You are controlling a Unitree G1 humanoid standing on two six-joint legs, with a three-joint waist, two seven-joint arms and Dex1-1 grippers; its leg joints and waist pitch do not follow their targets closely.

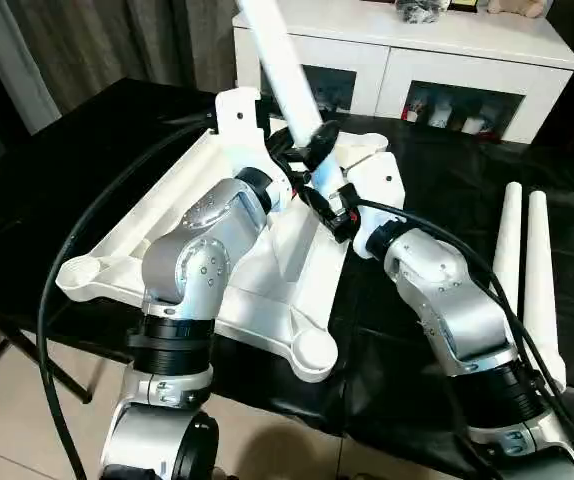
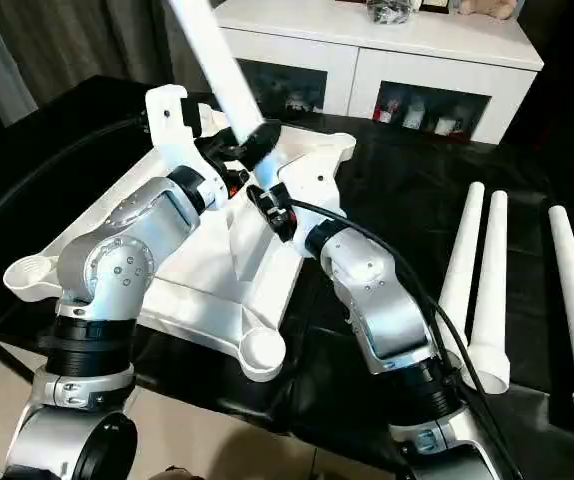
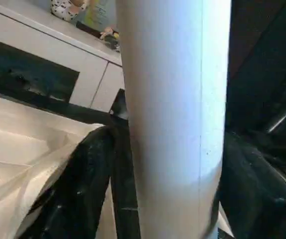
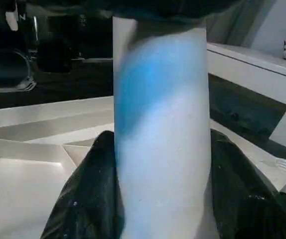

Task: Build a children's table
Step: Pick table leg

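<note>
White tabletop (image 1: 217, 250) lying underside up on the black table (image 1: 47, 170), its ribs and round corner sockets exposed. One tapered leg (image 1: 285, 70) rises at a slant above the tabletop's far edge, gripped from both sides: left gripper (image 1: 312, 140) higher, right gripper (image 1: 335, 205) just below it, each with its black fingers clasped around the tube. Three spare legs (image 2: 477, 280) lie side by side near the table's right edge. White cabinet (image 1: 417, 60) beyond the far edge
</note>
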